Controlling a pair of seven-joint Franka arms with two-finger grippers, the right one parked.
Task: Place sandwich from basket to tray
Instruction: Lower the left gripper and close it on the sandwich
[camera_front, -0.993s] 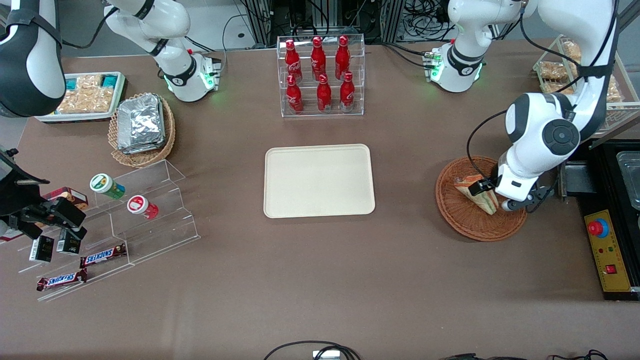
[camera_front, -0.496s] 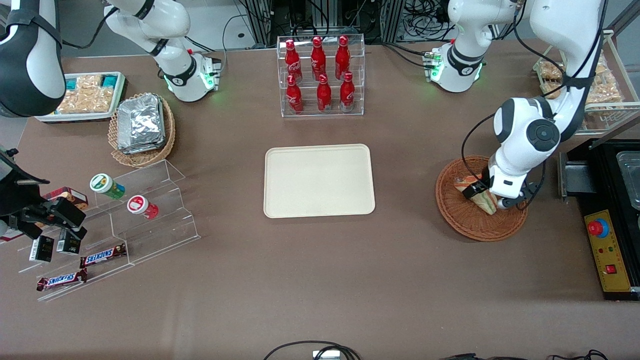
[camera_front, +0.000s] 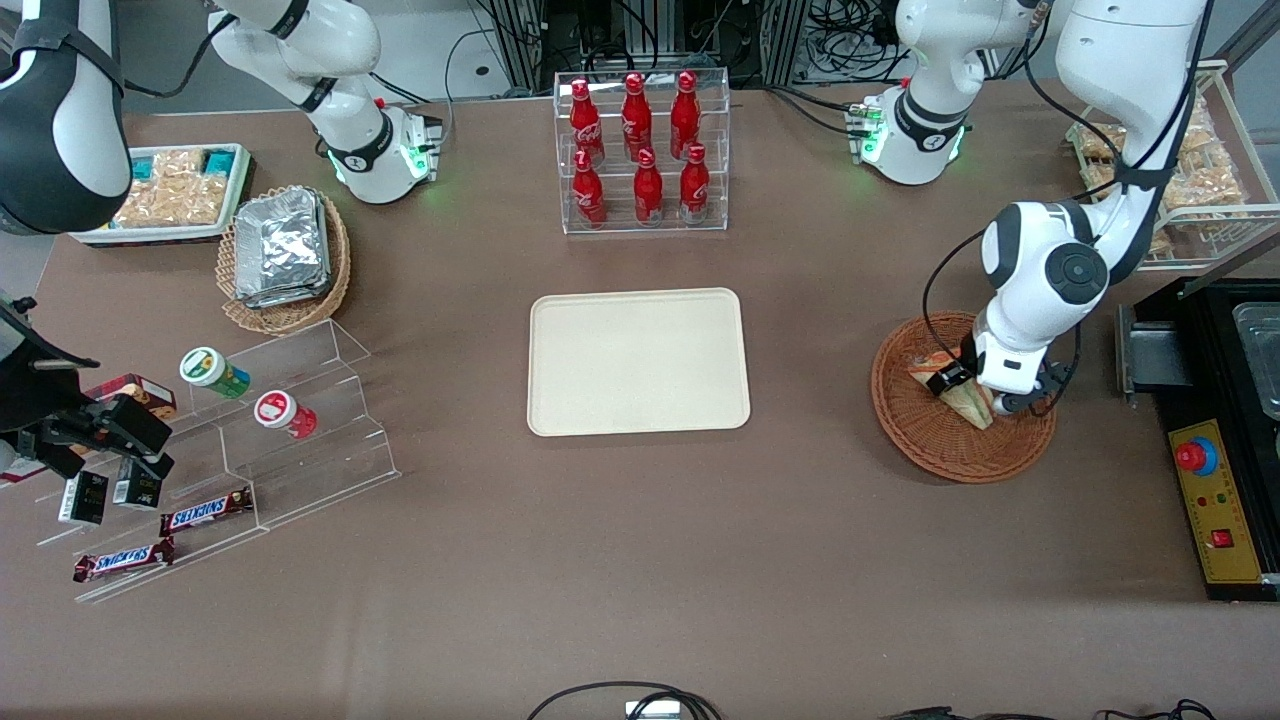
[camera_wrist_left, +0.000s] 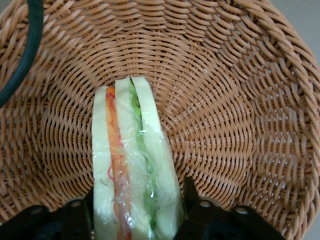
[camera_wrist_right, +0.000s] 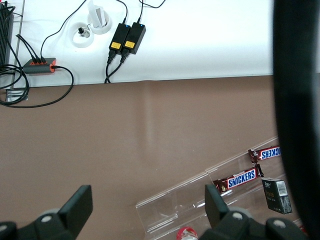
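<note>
Sandwich (camera_wrist_left: 132, 165) standing on edge in the basket (camera_wrist_left: 225, 100), wedged between the two black fingers (camera_wrist_left: 192, 200) of the gripper (camera_wrist_left: 135, 210). Jaws pinching its bread faces from both sides, filling layers showing between them. Still resting in the basket (camera_front: 935, 440), well apart from the tray (camera_front: 637, 361).

The left arm reaches steeply down, its gripper (camera_wrist_left: 136, 220) low, 2 fingers (camera_wrist_left: 192, 205) closed around the sandwich (camera_wrist_left: 131, 165).

Pincer (camera_wrist_left: 135, 220) straddles the sandwich (camera_wrist_left: 131, 165) inside the basket (camera_wrist_left: 230, 120).
</note>
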